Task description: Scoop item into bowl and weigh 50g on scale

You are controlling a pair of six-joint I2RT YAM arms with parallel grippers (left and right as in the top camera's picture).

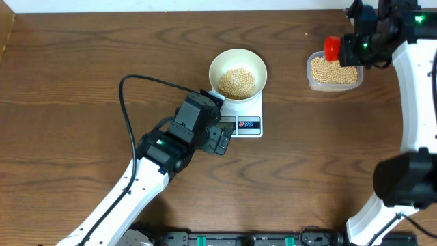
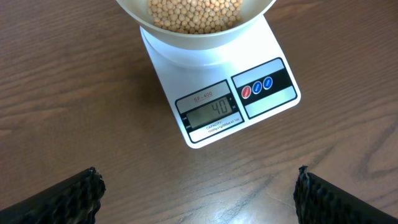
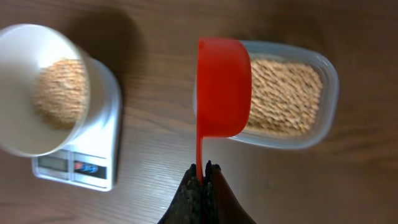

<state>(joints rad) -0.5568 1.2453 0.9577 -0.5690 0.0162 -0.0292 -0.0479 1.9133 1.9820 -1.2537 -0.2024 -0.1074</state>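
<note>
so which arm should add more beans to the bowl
Right: the right gripper is shut on the red scoop at the bean tub; the left gripper hangs open, empty, by the scale.

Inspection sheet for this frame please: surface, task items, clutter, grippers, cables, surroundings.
Surface: brown wooden table, no spills seen.
Job's things: white bowl sits on the scale with a heap of beans inside. The display reads 40, short of target. A clear tub to the robot's right holds more beans.
Clutter: nothing seen.
Grippers: left gripper is open, hovering in front of the scale and holding nothing. Right gripper is shut on the handle of a red scoop above the tub's edge; its contents cannot be told.
Cables: black cable loops over the table by the left arm.
Surroundings: dark rail along the near edge.
</note>
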